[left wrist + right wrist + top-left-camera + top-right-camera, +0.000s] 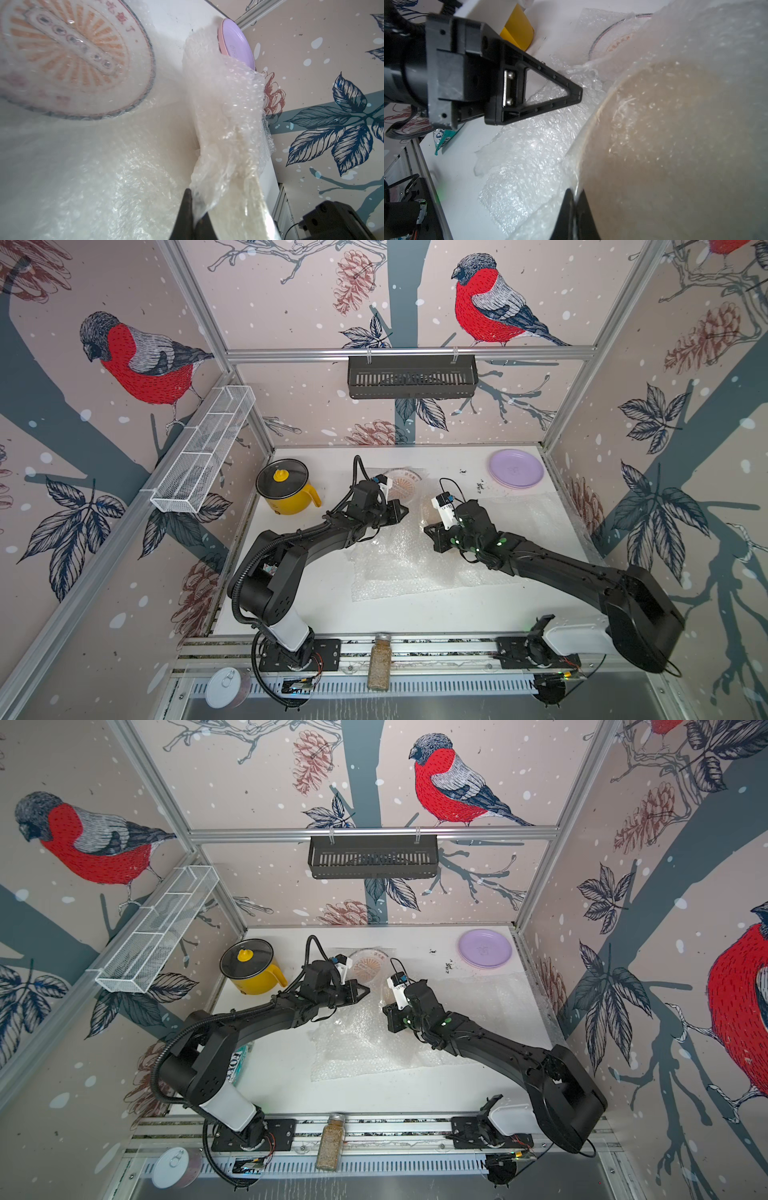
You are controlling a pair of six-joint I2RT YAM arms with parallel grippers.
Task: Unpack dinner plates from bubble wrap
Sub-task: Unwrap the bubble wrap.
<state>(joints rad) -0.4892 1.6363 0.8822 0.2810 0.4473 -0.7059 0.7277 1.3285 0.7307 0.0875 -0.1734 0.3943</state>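
A cream dinner plate [675,145] stands on edge above the table middle, still under bubble wrap [224,116]. My right gripper [574,193] is shut on its wrapped rim. My left gripper [192,194] is shut on a loose flap of that wrap, facing the right gripper [428,529] at close range in both top views. A sunburst plate [402,485] lies behind the left gripper [405,512] beneath another clear sheet. At the back right, a bare lilac plate [515,468] rests on a pink one [220,41].
Loose bubble wrap sheets [399,568] cover the table's middle and right. A yellow pot with a black glass lid [286,487] stands back left. A teal snack bag [241,1065] lies under the left arm. A spice jar [379,662] and a white tin lid [222,689] sit at the front rail.
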